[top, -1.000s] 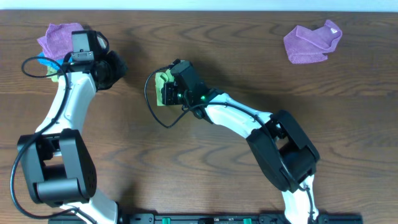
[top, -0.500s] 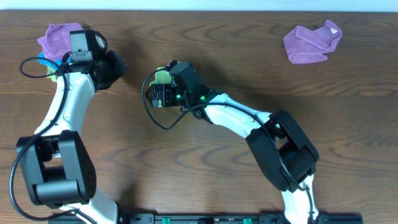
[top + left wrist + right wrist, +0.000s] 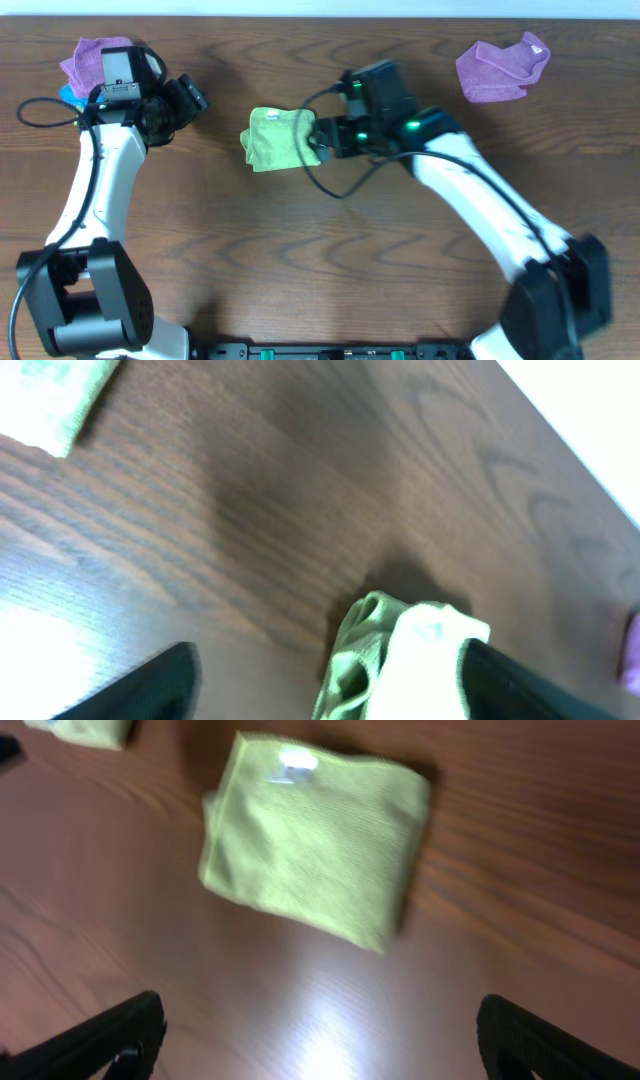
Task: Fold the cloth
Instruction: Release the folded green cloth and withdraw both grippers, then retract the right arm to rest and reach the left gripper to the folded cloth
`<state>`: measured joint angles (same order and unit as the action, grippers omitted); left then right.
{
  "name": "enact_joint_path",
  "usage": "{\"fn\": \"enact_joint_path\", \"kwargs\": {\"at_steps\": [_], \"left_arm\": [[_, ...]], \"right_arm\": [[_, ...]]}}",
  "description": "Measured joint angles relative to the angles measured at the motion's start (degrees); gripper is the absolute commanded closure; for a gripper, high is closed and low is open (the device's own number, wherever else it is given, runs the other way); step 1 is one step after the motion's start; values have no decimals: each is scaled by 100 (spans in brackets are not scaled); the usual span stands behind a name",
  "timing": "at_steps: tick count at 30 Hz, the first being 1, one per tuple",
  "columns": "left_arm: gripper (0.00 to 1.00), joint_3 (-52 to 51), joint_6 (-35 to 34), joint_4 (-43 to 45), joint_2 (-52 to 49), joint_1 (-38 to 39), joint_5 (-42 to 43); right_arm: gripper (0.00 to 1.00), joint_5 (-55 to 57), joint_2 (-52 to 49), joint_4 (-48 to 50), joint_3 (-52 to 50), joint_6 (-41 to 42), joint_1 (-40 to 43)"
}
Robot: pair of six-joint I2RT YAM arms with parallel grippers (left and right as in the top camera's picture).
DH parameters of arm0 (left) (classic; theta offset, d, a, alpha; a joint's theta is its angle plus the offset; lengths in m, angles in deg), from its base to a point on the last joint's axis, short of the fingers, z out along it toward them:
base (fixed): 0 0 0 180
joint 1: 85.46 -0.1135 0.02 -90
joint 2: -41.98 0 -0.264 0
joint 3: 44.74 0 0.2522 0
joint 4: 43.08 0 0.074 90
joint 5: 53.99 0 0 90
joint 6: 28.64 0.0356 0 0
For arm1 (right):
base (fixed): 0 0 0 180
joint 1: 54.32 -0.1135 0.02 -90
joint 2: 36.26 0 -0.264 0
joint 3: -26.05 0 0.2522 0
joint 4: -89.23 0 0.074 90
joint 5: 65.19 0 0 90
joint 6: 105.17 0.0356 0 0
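A green cloth (image 3: pixel 275 140) lies folded in a flat rectangle on the table, its white label (image 3: pixel 295 762) up. My right gripper (image 3: pixel 318 140) hovers just right of it, open and empty. In the right wrist view the cloth (image 3: pixel 315 845) sits ahead of the gripper (image 3: pixel 320 1050), clear of both fingers. My left gripper (image 3: pixel 193 100) is at the far left, open. In the left wrist view a second, crumpled green cloth (image 3: pixel 400 655) rests on the wood between its spread fingers (image 3: pixel 330 685), close to the right one.
One purple cloth (image 3: pixel 95 55) is bunched at the back left behind the left arm, and another (image 3: pixel 500 68) at the back right. A blue item (image 3: pixel 68 97) peeks out beside the left arm. The table's far edge (image 3: pixel 590 450) is close.
The right arm has let go of the green cloth and pulled back to the right, leaving it folded flat. The left gripper has opened and shifted slightly right.
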<state>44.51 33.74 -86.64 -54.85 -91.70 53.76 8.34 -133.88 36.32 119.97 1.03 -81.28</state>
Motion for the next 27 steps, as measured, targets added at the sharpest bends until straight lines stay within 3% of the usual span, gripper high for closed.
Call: {"fn": "enact_joint_path", "kwargs": {"at_steps": [4, 8, 14, 19, 27], "left_arm": [[5, 2, -109, -411, 90, -4, 9], [5, 2, -258, -737, 142, -4, 63], [5, 11, -391, -1067, 334, -2, 238], [5, 20, -527, -1541, 398, 0, 570], [5, -177, -767, -1709, 420, 236, 745]], "right_arm": [[1, 146, 855, -485, -422, -553, 190], [1, 192, 2280, -407, -1858, -728, 562], [1, 238, 4579, -304, -3646, -623, 1036], [1, 538, 6522, -575, -4441, -162, 1075], [1, 927, 7731, -907, -4977, 282, 1078]]}}
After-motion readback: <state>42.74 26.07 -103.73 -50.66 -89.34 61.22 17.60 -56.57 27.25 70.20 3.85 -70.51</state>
